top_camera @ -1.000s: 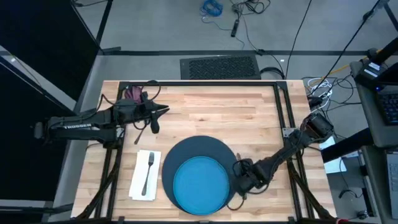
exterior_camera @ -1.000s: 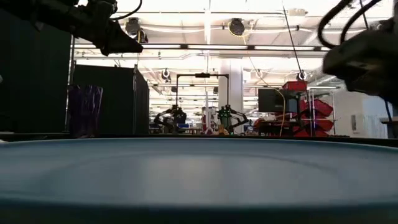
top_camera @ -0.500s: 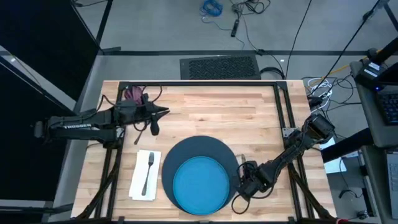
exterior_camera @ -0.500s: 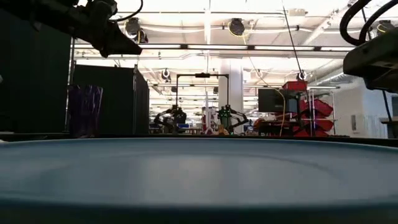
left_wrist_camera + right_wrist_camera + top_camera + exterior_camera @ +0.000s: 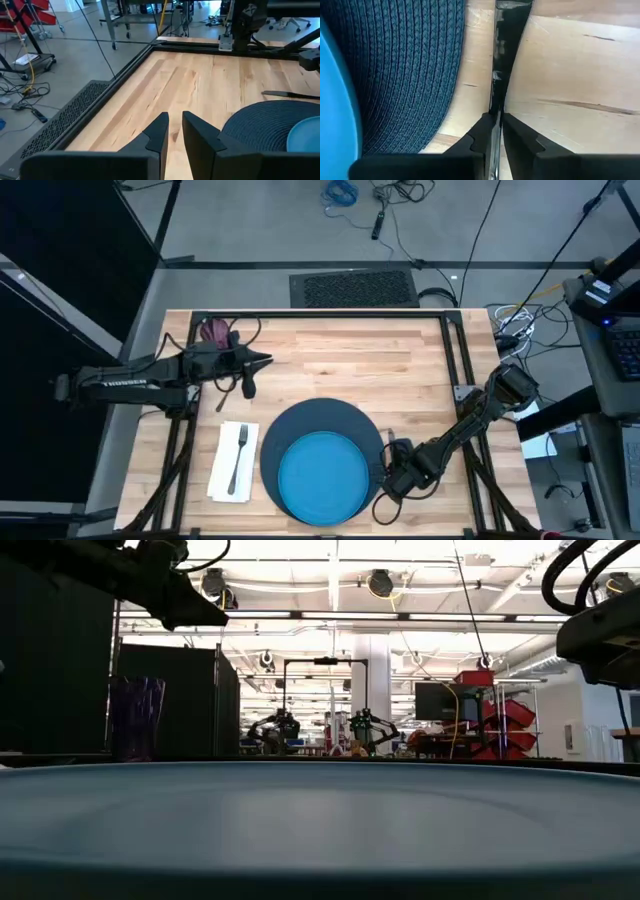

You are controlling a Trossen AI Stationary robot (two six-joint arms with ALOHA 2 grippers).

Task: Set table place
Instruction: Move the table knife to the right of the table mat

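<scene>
A bright blue plate (image 5: 322, 476) lies on a dark blue round mat (image 5: 322, 420) near the table's front edge. To the left of the mat, a fork (image 5: 238, 457) rests on a white folded napkin (image 5: 226, 472). A purple cup (image 5: 212, 330) stands at the far left corner. My right gripper (image 5: 394, 468) is low beside the mat's right edge, shut on a metal knife (image 5: 506, 45). My left gripper (image 5: 262, 360) hovers shut and empty over the far left of the table (image 5: 400, 370). My right gripper pinches the knife's narrow part (image 5: 494, 111) between its two fingers (image 5: 481, 131). The fingers lie along the knife, coming from the table's near right side. The knife runs forward, flat and low over the wood beside the mat's edge; whether it rests there I cannot tell.
A black frame (image 5: 320, 314) runs around the table top. The wood on the far side of the mat (image 5: 200, 85) is bare. In the low view the plate's rim (image 5: 320, 820) fills the foreground and the cup (image 5: 136, 718) stands behind it at the left.
My right gripper has gone a little toward the table's right and near edges, still beside the mat. The knife's far end now shows next to the mat's right edge.
</scene>
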